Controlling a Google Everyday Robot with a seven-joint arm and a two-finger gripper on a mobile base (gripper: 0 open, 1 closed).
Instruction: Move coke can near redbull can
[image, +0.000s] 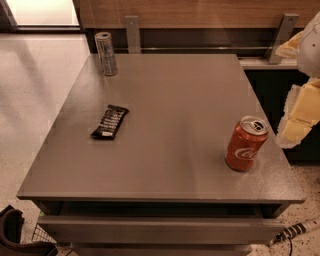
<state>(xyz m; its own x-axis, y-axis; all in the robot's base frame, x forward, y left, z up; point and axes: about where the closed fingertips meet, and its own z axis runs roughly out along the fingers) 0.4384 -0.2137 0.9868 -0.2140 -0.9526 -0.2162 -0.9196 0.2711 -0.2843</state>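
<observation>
The coke can (246, 144) is red-orange with a white script logo and a silver top. It stands upright near the right front edge of the grey table (175, 100). The redbull can (106, 53) is slim and silver-grey and stands upright at the table's far left corner. My gripper (295, 125) is the pale yellowish shape at the right edge of the view. It hangs just right of the coke can, off the table's right side, and is apart from the can.
A flat black snack bar wrapper (109, 122) lies left of the table's middle, between the two cans. A wooden wall with metal brackets (132, 32) runs behind the table. A drawer front (160, 227) sits under the tabletop. A striped cable (295, 231) lies on the floor at bottom right.
</observation>
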